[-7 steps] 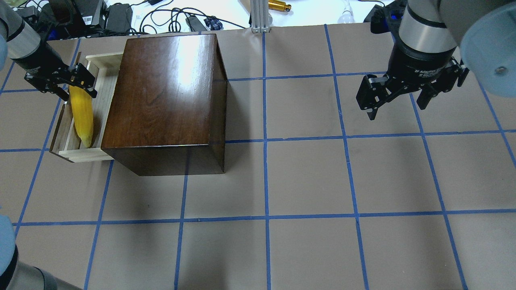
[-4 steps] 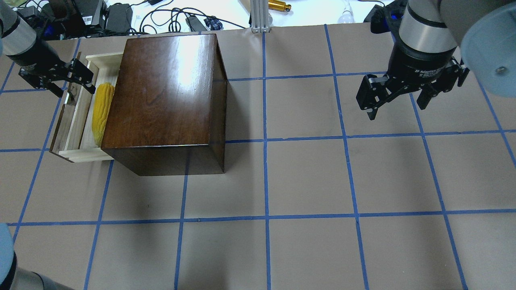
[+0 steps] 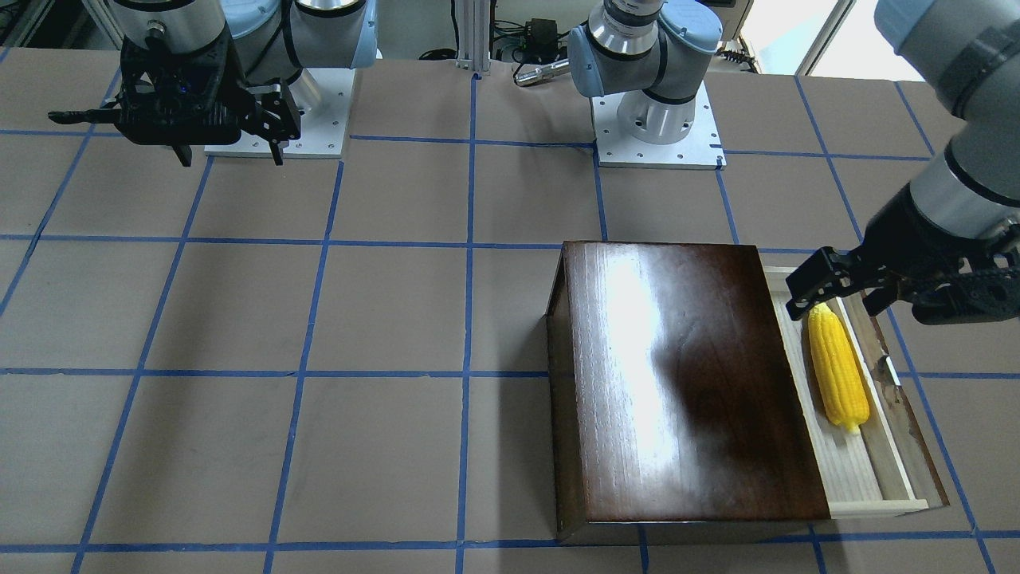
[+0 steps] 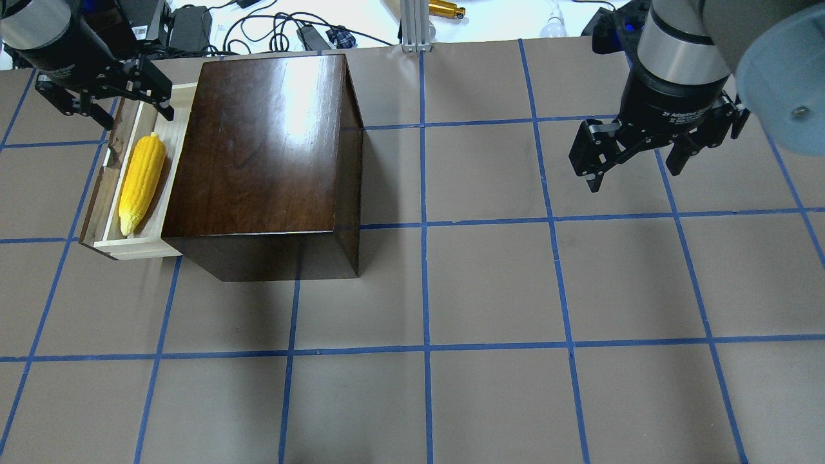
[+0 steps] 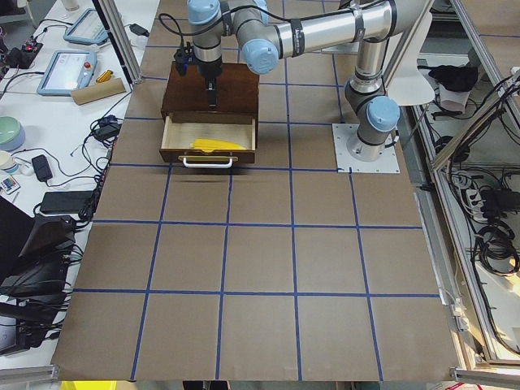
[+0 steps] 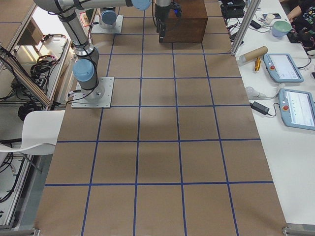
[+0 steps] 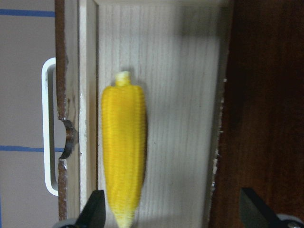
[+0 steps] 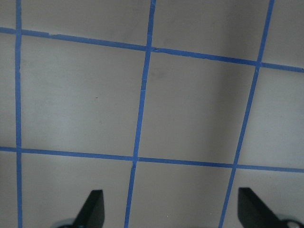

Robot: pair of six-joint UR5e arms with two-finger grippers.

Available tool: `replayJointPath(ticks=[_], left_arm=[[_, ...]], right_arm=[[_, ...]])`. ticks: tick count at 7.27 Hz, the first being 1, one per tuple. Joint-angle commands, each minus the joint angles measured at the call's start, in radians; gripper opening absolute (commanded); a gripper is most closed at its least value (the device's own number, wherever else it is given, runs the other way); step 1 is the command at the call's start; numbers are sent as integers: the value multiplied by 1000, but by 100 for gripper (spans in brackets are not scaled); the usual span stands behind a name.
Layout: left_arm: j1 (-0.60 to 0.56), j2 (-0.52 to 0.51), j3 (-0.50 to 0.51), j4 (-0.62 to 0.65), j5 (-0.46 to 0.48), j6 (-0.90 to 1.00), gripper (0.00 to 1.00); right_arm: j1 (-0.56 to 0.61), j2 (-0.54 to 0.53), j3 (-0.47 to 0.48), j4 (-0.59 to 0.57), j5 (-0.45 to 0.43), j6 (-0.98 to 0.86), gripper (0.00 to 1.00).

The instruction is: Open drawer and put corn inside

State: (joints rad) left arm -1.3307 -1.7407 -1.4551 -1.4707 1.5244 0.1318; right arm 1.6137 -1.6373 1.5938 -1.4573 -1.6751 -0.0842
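Observation:
The drawer (image 4: 106, 193) stands pulled out from the dark-brown box (image 4: 264, 148); it also shows in the front view (image 3: 876, 502) and the left view (image 5: 210, 148). The yellow corn (image 4: 142, 183) lies flat on the drawer's pale floor, free of any gripper, and shows in the front view (image 3: 837, 371) and the left wrist view (image 7: 123, 152). My left gripper (image 4: 136, 119) is open and empty, high above the middle of the drawer; it is also in the front view (image 3: 834, 301). My right gripper (image 4: 633, 179) is open and empty above the table at the far right.
The drawer's white metal pull (image 7: 47, 128) sits on its dark front panel, facing away from the box. Cables and power bricks (image 4: 187, 29) lie beyond the table's far edge. Blue tape lines (image 8: 142, 95) grid the brown table under the right gripper.
My left gripper let go of the corn and rose and moved toward the box. The corn dropped into the drawer and came to rest on its floor. The right arm has not moved.

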Motion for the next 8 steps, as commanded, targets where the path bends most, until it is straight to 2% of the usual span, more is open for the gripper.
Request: replayJointPath(ticks=[1, 4, 8], left_arm=[[-132, 47, -1, -8, -1, -179, 100], [-232, 81, -17, -17, 0, -218, 100], [-232, 112, -41, -65, 11, -207, 100]], right_arm=[[0, 1, 0, 0, 0, 0, 100], [0, 1, 0, 0, 0, 0, 100], [0, -1, 0, 0, 0, 1, 100]])
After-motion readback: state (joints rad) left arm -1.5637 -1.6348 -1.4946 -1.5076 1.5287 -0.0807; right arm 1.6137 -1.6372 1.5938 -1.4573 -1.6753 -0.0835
